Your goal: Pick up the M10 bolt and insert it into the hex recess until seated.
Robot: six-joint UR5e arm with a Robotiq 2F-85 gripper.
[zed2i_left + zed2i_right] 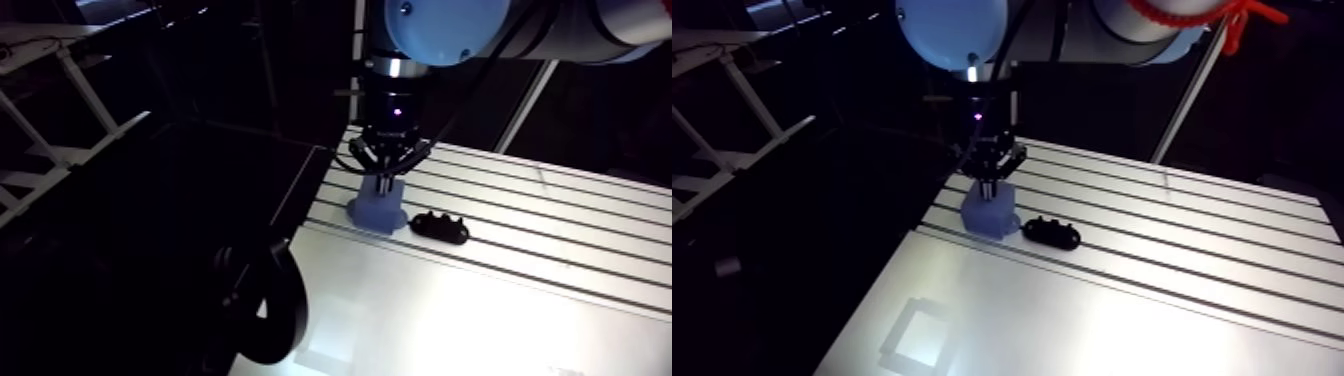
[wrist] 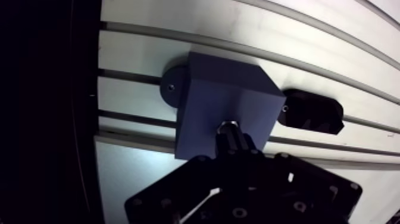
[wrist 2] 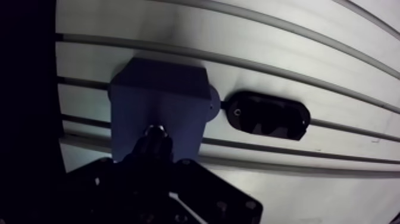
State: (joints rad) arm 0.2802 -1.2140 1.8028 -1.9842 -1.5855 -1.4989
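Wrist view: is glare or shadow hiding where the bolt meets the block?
Wrist view: the table glares, the blue block reads clearly, but the bolt is in deep shadow, so its seating is unclear. Arm view: glare washes the near table.

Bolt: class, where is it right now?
In the wrist view the bolt sits in the shut gripper, its tip over the blue block, with the black holder beside the block.

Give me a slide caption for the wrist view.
The gripper holds the bolt over the blue block, a black fixture beside it.
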